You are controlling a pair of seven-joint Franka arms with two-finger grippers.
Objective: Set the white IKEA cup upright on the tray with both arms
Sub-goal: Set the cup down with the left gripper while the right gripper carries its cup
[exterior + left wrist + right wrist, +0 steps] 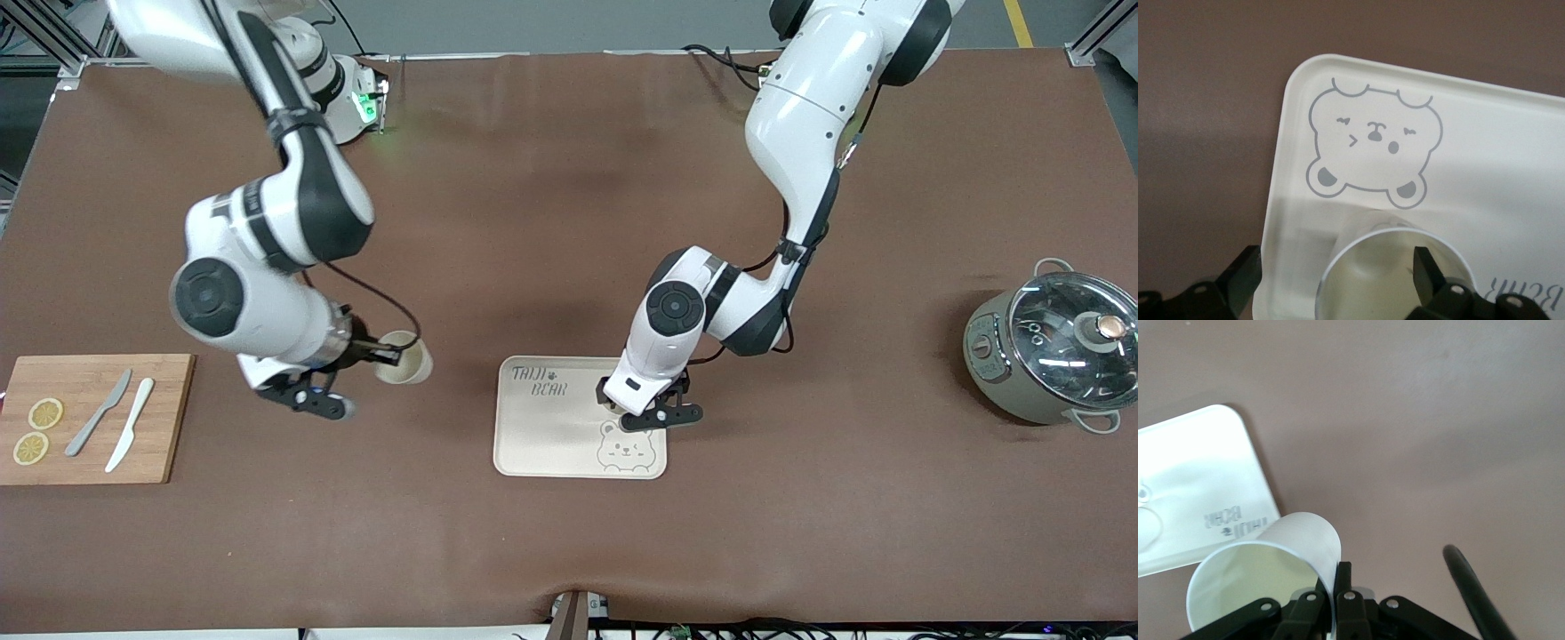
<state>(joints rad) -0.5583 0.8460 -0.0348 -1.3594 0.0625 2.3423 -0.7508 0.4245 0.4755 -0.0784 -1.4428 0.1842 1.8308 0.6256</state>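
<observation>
Tray (542, 427): left end effector (642, 402) standing wide around one cup (1388, 273) on it; right end effector (391, 357) pinching another cup (404, 357) beside it.

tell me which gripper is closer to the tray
Left. The left gripper is over the tray, open around a cup; the right gripper is off it, toward the cutting board.

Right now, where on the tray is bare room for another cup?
Free: the tray patch between lettering, bear drawing and the rim toward the right arm's end. Crowded: beside that drawing, where the left end effector sits open at a cup.
</observation>
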